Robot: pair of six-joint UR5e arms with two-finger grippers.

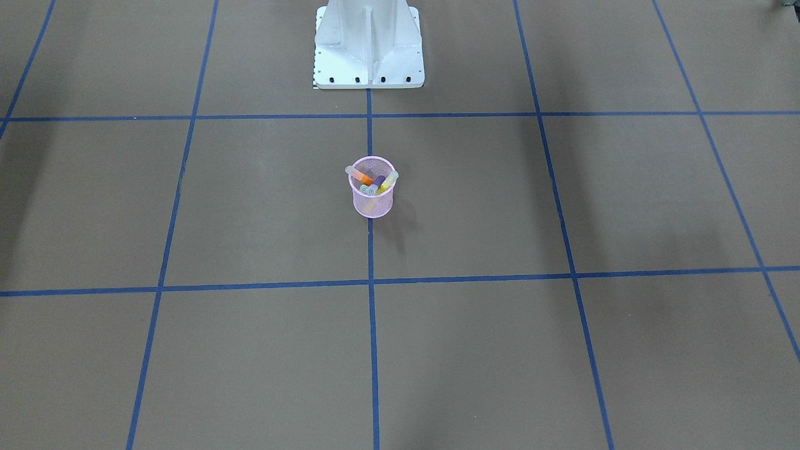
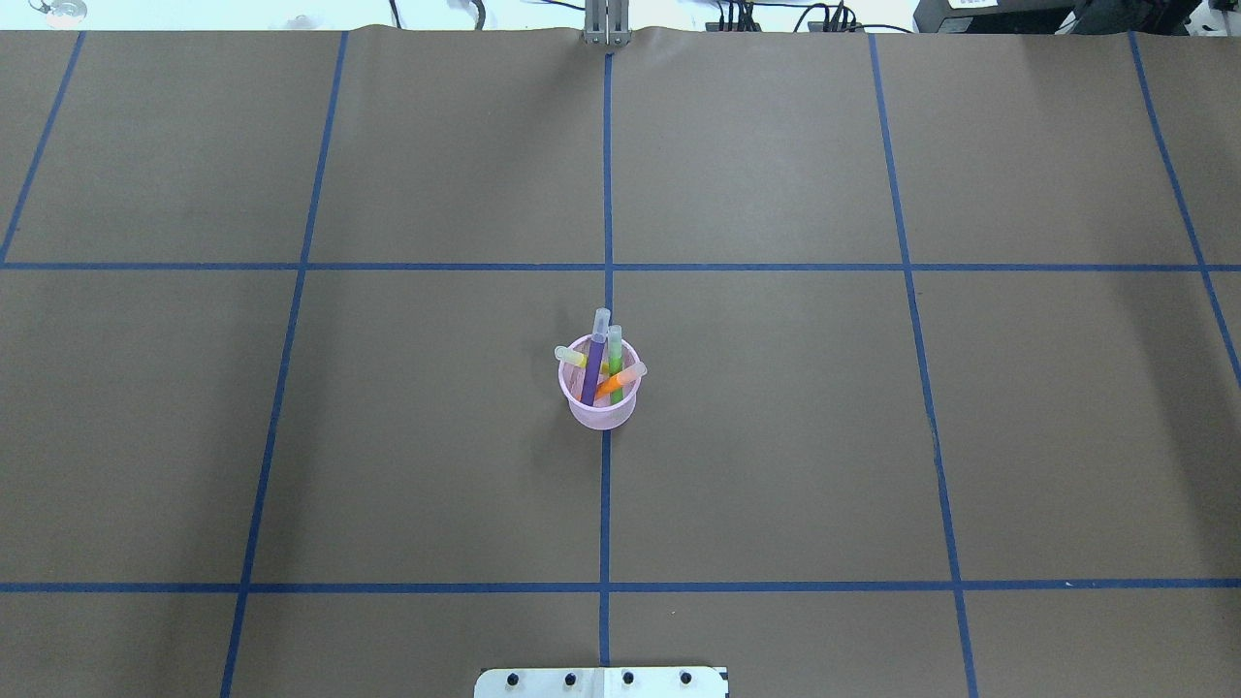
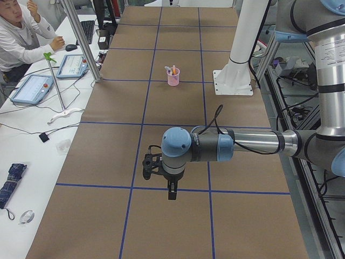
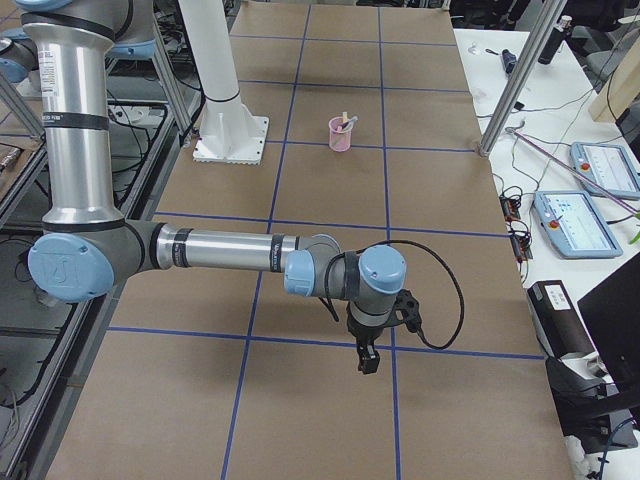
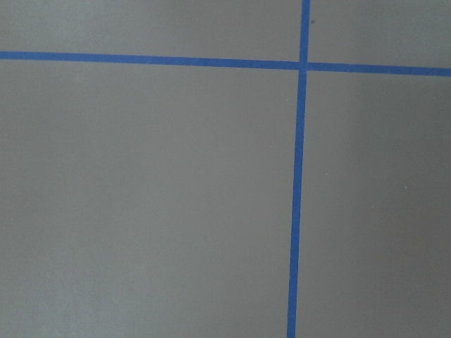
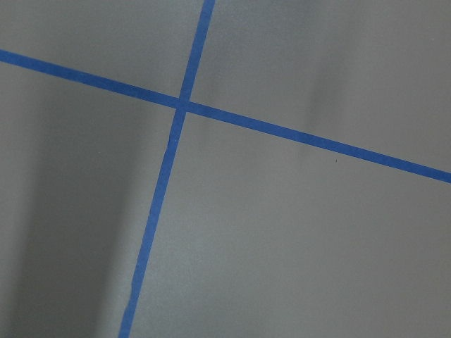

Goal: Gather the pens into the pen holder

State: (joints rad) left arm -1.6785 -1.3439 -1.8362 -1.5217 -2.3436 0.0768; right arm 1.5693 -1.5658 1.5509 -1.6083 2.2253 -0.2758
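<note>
- Okay, left end first: the left gripper [image 3: 171,190] hangs pointing down, high over the desk [image 2: 291,436], near a blue tape line [image 3: 97,185]. The arm is stretched out level from the robot's side.
- It shows only in the side camera, so I cannot tell how far it is parted, but it is holding nothing.
- The left wrist camera shows only brown paper and a tape crossing [image 5: 303,65].
- Centre: the pen holder [image 2: 601,412] stands upright on the middle tape line [image 2: 605,504], between the two cross lines.
- It is well apart from both grippers and from every desk edge, with brown paper on all sides.
- All four pens are inside the holder, caps up, leaning on the rim.
- Left to right in the overhead view:
  - yellow pen [image 2: 570,356], cap over the left rim
  - purple pen [image 2: 592,373], leaning toward the far side
  - green pen [image 2: 616,364], just beside it
  - orange pen [image 2: 625,376], cap over the right rim
- The robot base plate [image 2: 601,682] sits at the near desk edge, in line with the holder and well apart from it.
- At the far desk edge the paper ends, with cables [image 2: 737,19] beyond it.
- Right end: the right gripper [image 4: 367,360] points down, well above the desk, beside a tape crossing, with its arm level.
- This one also shows only in the side camera, so I cannot tell its opening, but it is empty.
- The right wrist camera shows paper and a second tape crossing [image 6: 182,105].
</note>
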